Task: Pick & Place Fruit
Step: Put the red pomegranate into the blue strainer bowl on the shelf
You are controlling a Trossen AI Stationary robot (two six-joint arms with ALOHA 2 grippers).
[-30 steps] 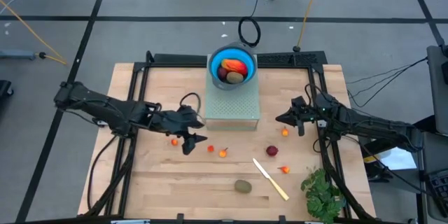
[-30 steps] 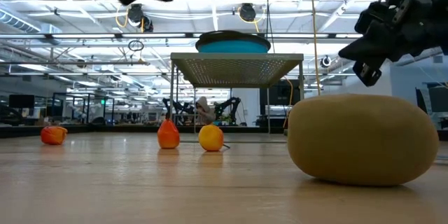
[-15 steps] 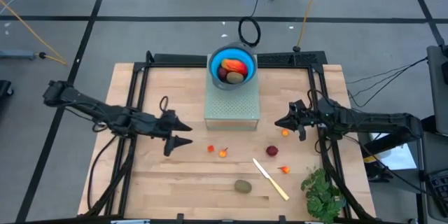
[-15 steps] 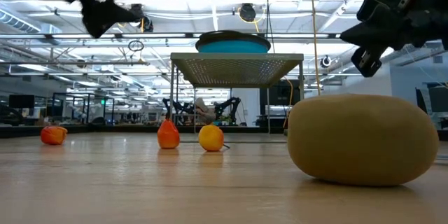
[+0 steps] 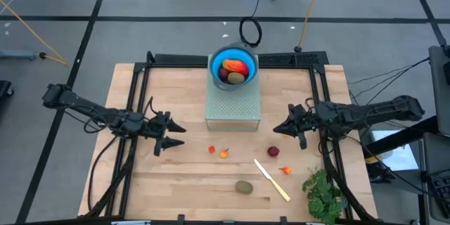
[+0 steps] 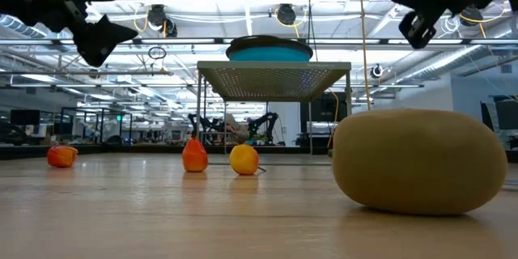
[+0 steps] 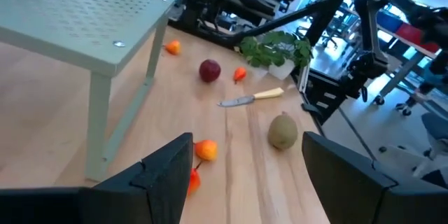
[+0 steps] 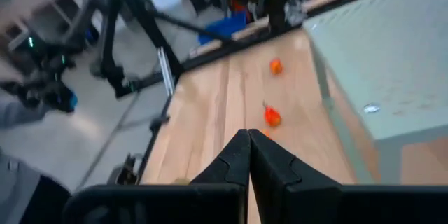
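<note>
From above, the left gripper (image 5: 171, 137) hangs with fingers spread and nothing between them, left of the perforated stand (image 5: 233, 107). The two small orange bits (image 5: 218, 152) lie toward its four o'clock, and the kiwi (image 5: 244, 187) sits farther out toward five. The right gripper (image 5: 284, 127), fingers pressed together, has the dark red ball (image 5: 273, 152) near its seven o'clock. The blue bowl (image 5: 214, 67) on the stand already holds several pieces.

At table height, the kiwi (image 6: 419, 161) fills the foreground and two orange bits (image 6: 218, 157) stand before the stand's legs; both grippers hang well above the wood.

Past the left wrist's spread fingers (image 7: 162, 175), an orange bit (image 7: 205, 150) lies just ahead, the kiwi (image 7: 283, 131) beyond.

The right wrist's closed fingers (image 8: 246, 155) point along the table at two orange bits (image 8: 271, 116).

The left arm looks nearer those bits.
</note>
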